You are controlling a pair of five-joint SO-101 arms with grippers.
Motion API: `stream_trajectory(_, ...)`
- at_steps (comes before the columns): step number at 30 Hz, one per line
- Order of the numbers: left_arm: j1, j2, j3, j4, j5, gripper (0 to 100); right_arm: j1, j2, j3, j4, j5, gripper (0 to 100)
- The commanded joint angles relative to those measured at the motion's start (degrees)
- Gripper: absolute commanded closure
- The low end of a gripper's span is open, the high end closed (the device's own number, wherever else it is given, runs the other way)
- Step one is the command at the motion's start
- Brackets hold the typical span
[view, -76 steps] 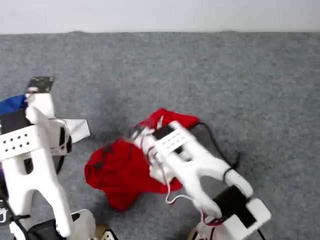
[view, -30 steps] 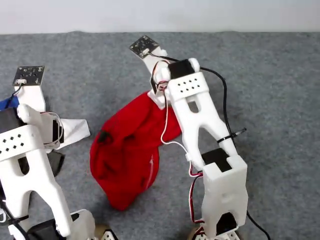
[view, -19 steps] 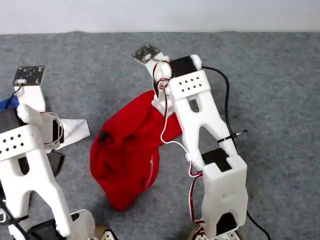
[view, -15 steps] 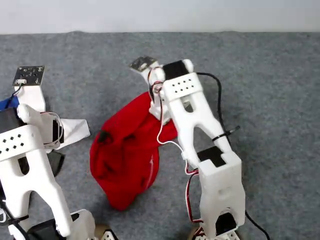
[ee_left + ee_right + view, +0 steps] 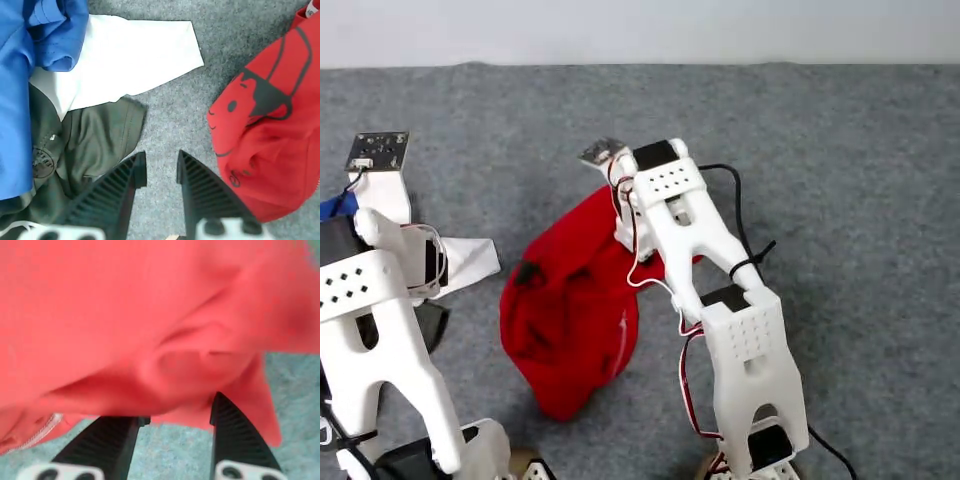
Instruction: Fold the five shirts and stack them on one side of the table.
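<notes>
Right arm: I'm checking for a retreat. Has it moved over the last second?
Yes. In the high view the right arm has drawn back from the far wall, toward the red shirt.

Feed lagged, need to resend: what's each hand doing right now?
Left hand: open, empty, above the table between the green shirt and the red shirt.
Right hand: open, at the red shirt's edge, not clamped on it.

Overhead plus close wrists; red shirt shared
</notes>
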Motion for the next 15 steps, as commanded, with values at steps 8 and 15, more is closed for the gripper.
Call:
stream_trajectory(8,0.2,-1.9,-1.5,1.6,0.8,90,-0.7,-0.6,-0.7,-2.8,-0.8,79.5)
stream_trajectory(15,0.2,-1.9,0.5,1.5,0.8,90,-0.7,1.5,-0.7,-2.8,-0.4,93.6)
